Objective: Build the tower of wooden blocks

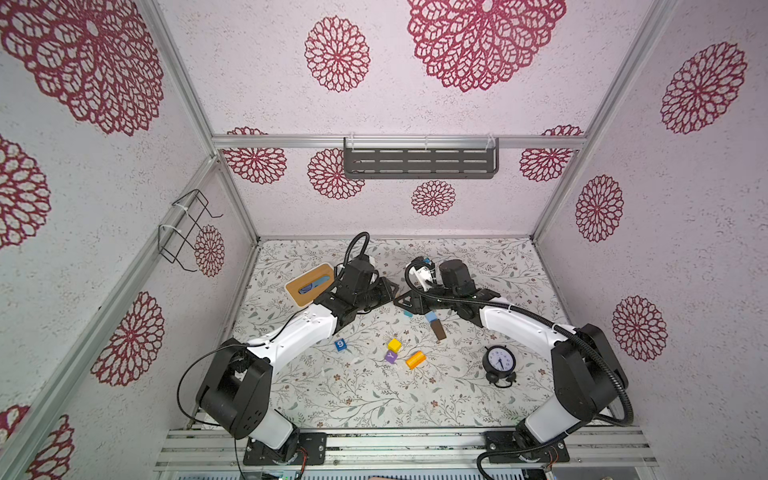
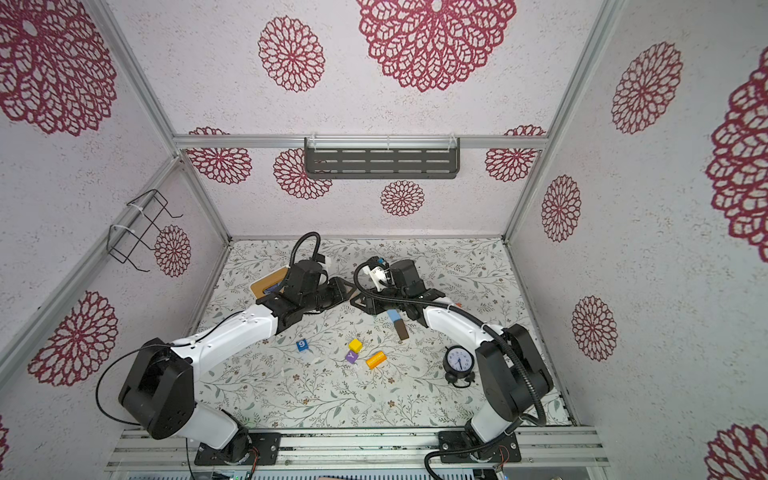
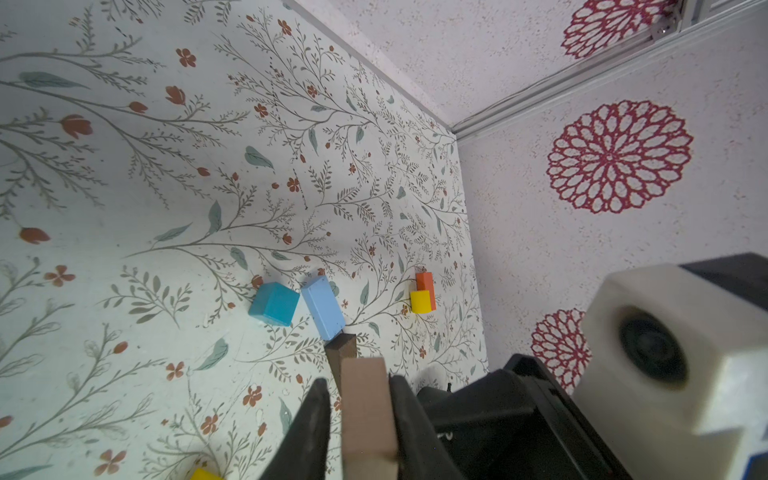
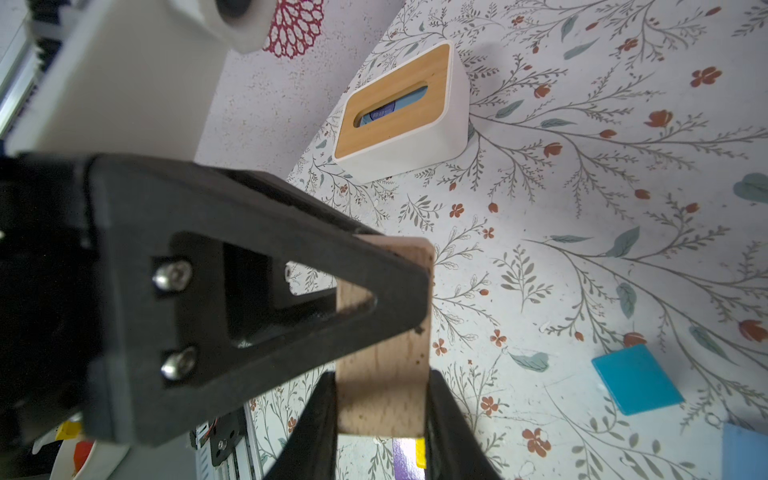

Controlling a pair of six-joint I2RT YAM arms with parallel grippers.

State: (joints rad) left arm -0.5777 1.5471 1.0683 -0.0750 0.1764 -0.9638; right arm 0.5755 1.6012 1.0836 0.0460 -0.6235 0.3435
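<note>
step: handover | tan block (image 4: pixel 382 399): aloft, centre-far, between both arms | right gripper (image 4: pixel 381 376): pinching it | left gripper (image 3: pixel 359 386): jaws flank it, grip unclear | tip: confirm left squeeze before right lets go

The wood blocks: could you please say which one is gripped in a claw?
The tan block, clamped in the right claw, the left claw around it; the others lie on the table.
</note>
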